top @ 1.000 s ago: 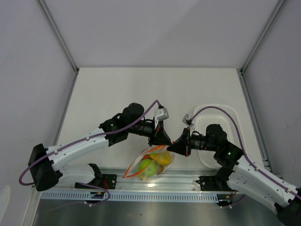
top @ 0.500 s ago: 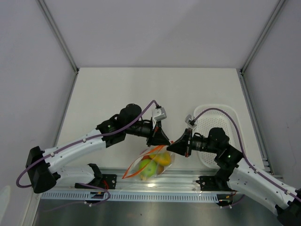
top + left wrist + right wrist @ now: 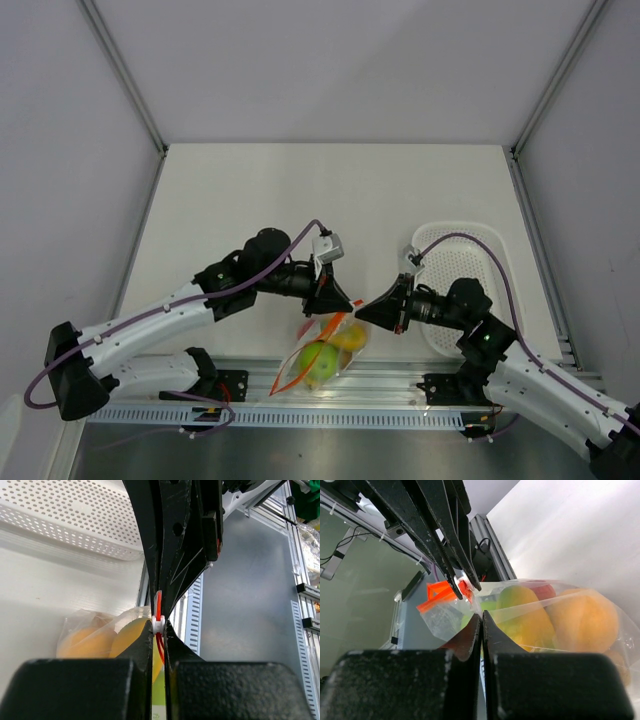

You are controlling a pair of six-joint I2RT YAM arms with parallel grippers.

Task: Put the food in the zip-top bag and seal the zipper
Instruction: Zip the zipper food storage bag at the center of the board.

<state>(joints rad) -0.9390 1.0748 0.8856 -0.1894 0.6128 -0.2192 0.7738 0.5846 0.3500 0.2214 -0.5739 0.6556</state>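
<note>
The zip-top bag (image 3: 322,355) hangs between my two grippers near the table's front edge. Inside it are a green fruit (image 3: 313,363), a yellow one (image 3: 346,338) and, in the right wrist view, an orange one (image 3: 582,620) and red pieces (image 3: 542,587). My left gripper (image 3: 343,303) is shut on the white slider (image 3: 157,624) of the orange-red zipper (image 3: 158,607). My right gripper (image 3: 361,312) is shut on the bag's clear plastic edge (image 3: 492,611), just right of the zipper (image 3: 437,594). The zipper's free end slants down to the left (image 3: 285,378).
The white perforated tray (image 3: 500,250) sits at the right, under my right arm, and also shows in the left wrist view (image 3: 75,515). The aluminium rail (image 3: 400,385) runs along the table's near edge below the bag.
My left gripper has shifted a little left with the slider. The right gripper has stayed in place, and the bag hangs a bit lower toward the rail.
</note>
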